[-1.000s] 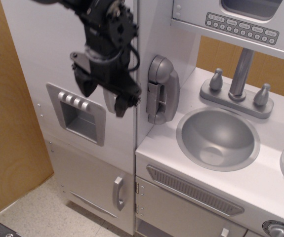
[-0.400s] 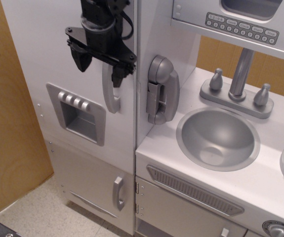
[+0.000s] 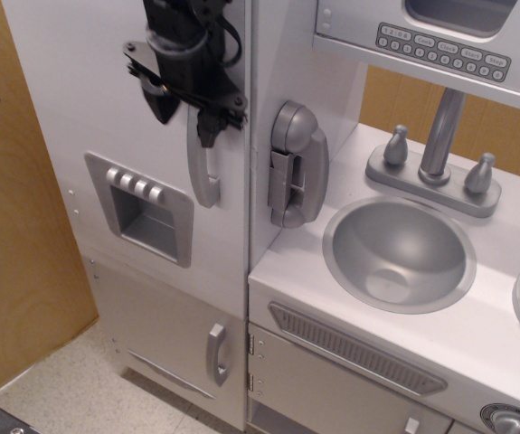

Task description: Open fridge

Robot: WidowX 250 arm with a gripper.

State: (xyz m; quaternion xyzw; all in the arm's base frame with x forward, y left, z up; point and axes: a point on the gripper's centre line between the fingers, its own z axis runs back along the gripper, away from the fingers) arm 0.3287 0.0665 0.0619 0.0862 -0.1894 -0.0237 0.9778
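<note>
The fridge (image 3: 88, 99) is the tall white door on the left of the toy kitchen. It is closed. Its long curved silver-grey handle (image 3: 203, 172) runs down the right edge, and a recessed grey dispenser panel (image 3: 142, 208) with buttons sits lower left. My black gripper (image 3: 187, 116) hangs in front of the door at the handle's upper end. Its fingers are spread, one left of the handle and one (image 3: 209, 127) over the handle's top. It holds nothing that I can see. The handle's top is hidden behind it.
A smaller lower door with a short handle (image 3: 216, 354) sits below the fridge. A grey toy phone (image 3: 294, 163) hangs right of the handle. Sink (image 3: 400, 253), tap (image 3: 440, 136) and vented oven panel (image 3: 354, 348) lie right. A wooden wall (image 3: 15, 226) stands left.
My gripper has moved a little, mostly level, to the handle's top, and its fingers have drawn slightly closer together around it. The door has not moved.
</note>
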